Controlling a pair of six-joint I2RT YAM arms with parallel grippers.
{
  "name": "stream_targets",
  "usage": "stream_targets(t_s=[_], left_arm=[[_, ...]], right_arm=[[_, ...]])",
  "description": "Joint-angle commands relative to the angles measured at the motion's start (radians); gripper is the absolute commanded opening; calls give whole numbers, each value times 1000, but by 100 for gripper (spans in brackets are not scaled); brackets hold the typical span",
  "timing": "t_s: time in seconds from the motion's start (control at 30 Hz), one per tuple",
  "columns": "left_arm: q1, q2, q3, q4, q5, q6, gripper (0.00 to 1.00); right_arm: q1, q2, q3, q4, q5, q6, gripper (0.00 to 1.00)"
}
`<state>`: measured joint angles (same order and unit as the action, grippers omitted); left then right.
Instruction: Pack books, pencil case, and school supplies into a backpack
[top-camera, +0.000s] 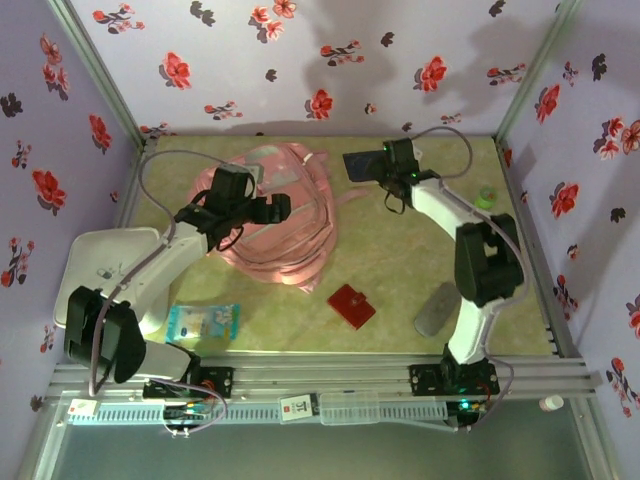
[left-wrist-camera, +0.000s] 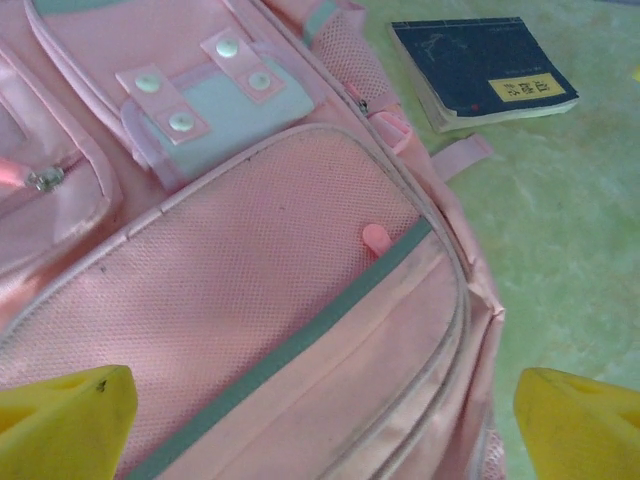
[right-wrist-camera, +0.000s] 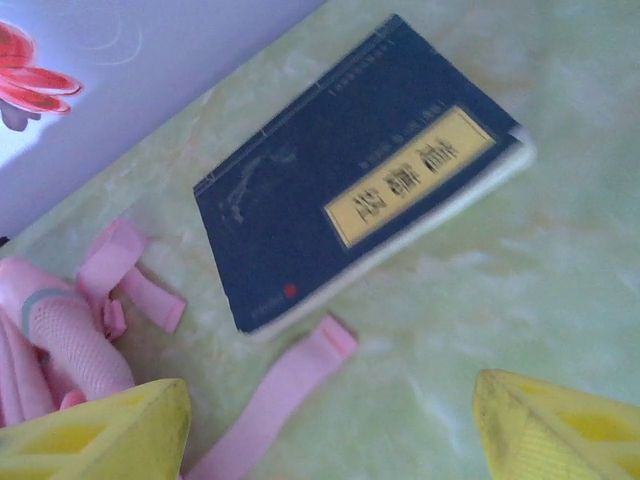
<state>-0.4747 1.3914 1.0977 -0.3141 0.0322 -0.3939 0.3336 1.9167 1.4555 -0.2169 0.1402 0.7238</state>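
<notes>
Starting at the near left, I see the blue starry packet (top-camera: 203, 322) lying flat on the table (top-camera: 400, 250), just beside my left arm. Further in, the left gripper (left-wrist-camera: 330, 430) hangs over the pink backpack (top-camera: 290, 225), which lies in the far left half of the table. Its yellow fingers (left-wrist-camera: 60, 420) stand wide apart at the two lower corners of the wrist view and hold nothing. Between them I see only the backpack's mesh front pocket, and I can't tell whether the tips touch the fabric. To the right and nearer, the red square piece (top-camera: 352, 305) lies alone on the table. The navy book (right-wrist-camera: 360, 210) lies flat toward the far edge, just right of the backpack, with a loose pink strap (right-wrist-camera: 290, 382) ending close beside it. The right gripper (right-wrist-camera: 330, 430) hovers by the book, its fingers (right-wrist-camera: 560, 430) spread wide, empty and not touching the cover. The grey pouch (top-camera: 437, 308) sits at the near right, beside the right arm.
</notes>
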Motion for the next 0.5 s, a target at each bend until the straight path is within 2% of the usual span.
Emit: stream_targets(t_s=[0.0,0.13,0.27,0.47], left_arm=[[11,-34,-23,58,26,-60,99],[21,-27,-13,29,26,-59,100],[23,-22,13,-6,25,-48,100],[24,-6,7,-5,29,-52,100]], right_arm=[[-3,160,166,-150,70,-103,76],[-4,354,403,-244,121,-82,77],[-4,452,506,-251,130,-64,79],[-3,560,627,-294,84,-86,78]])
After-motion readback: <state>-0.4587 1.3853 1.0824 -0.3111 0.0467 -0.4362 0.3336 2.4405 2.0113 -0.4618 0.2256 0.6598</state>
